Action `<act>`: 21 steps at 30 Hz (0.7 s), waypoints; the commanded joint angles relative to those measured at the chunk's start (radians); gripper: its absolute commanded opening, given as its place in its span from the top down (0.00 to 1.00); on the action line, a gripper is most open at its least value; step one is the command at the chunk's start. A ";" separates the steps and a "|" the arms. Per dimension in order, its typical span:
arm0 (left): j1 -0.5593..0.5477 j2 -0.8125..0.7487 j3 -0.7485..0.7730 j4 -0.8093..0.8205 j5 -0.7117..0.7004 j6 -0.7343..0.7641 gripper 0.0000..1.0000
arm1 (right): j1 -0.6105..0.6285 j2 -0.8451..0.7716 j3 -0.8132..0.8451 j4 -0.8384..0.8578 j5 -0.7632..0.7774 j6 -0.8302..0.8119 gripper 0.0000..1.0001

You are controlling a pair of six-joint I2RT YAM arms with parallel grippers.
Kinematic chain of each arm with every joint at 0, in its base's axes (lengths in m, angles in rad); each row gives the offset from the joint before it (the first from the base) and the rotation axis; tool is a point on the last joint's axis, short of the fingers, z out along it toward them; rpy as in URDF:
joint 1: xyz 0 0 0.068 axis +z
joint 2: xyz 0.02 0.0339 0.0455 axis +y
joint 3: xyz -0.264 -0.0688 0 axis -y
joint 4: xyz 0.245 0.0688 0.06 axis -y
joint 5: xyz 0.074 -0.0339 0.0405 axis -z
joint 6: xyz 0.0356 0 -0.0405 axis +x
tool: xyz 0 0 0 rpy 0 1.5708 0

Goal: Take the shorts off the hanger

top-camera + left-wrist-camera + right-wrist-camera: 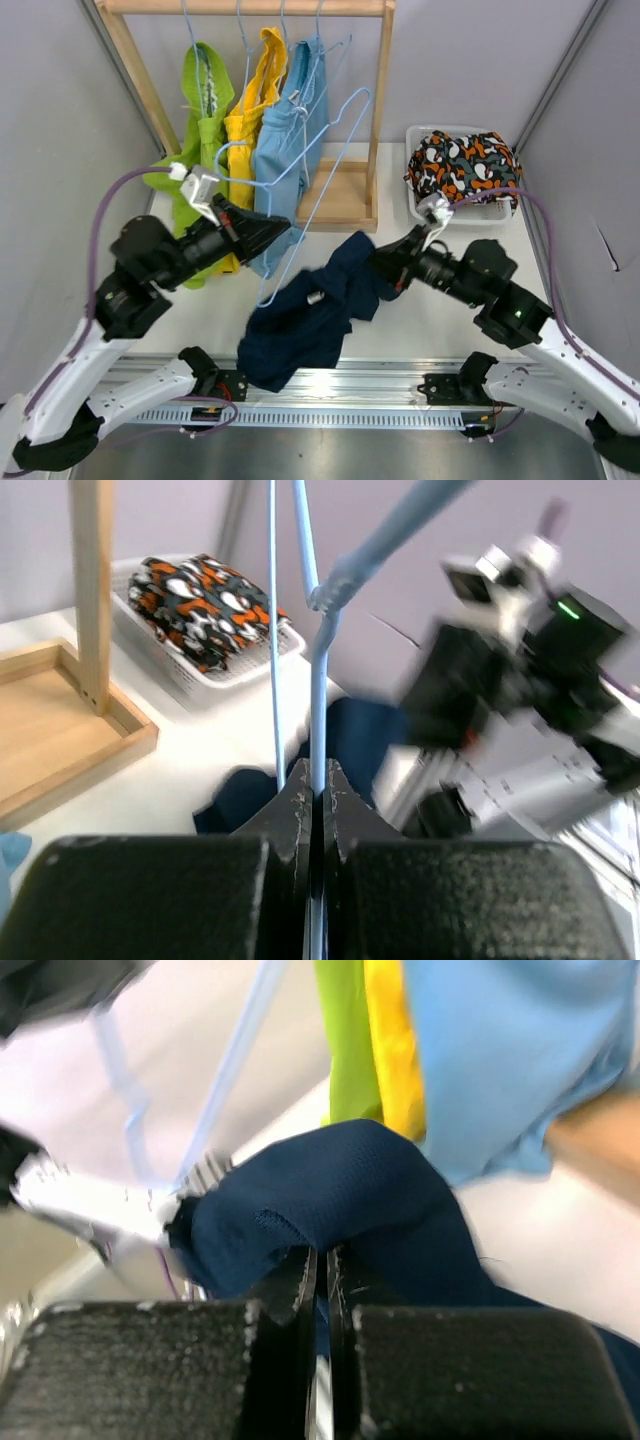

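Before the rack (378,110), left jaws pinch a blue hanger (317,700) — right jaws clamp navy shorts (300,320).

Top external: high behind near edge, looking down over whole worktop (400,330). Left wrist: close, raised, faces far-right corner. Right wrist: close, faces far-left corner. All three share navy shorts (310,320).

left arm (150,262) angled forward-right, jaws pinched together | right arm (490,285) angled left, jaws apparently pinched together
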 commanded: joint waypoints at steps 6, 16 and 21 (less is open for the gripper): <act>-0.022 0.136 0.049 0.253 -0.271 0.049 1.00 | 0.268 0.069 0.203 -0.047 0.430 -0.172 1.00; -0.080 0.017 0.220 -0.338 -0.397 0.069 1.00 | -0.208 0.458 0.991 -0.214 0.612 -0.452 1.00; -0.080 -0.036 0.243 -0.482 -0.499 0.081 1.00 | -0.509 0.746 1.361 -0.218 0.459 -0.432 1.00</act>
